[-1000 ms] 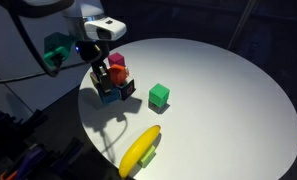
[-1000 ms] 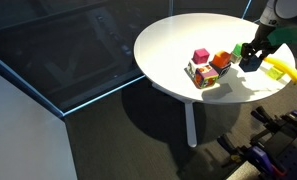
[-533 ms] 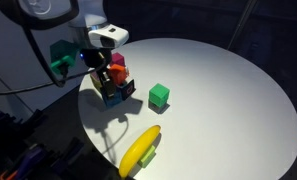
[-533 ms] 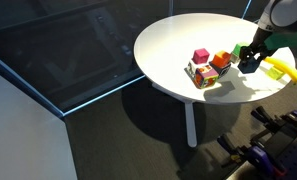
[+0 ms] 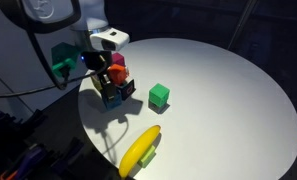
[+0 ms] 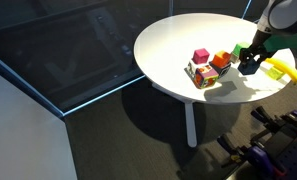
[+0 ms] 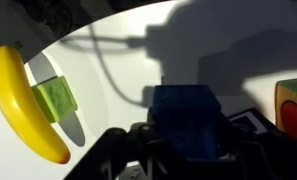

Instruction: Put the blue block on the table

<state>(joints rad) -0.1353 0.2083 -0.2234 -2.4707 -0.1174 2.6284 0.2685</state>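
Pincer (image 7: pixel 188 147) is clamped on the blue block (image 7: pixel 188 118), low at the centre of the wrist view. It has sunk slightly toward the bench (image 5: pixel 218 90), beside the cluster of coloured cubes (image 5: pixel 115 83). Set-down looks near, though contact cannot be confirmed.

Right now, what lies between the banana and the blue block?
In the wrist view, a light-green block lies right beside the banana; from there to the blue block only bare table shows, partly shadowed.
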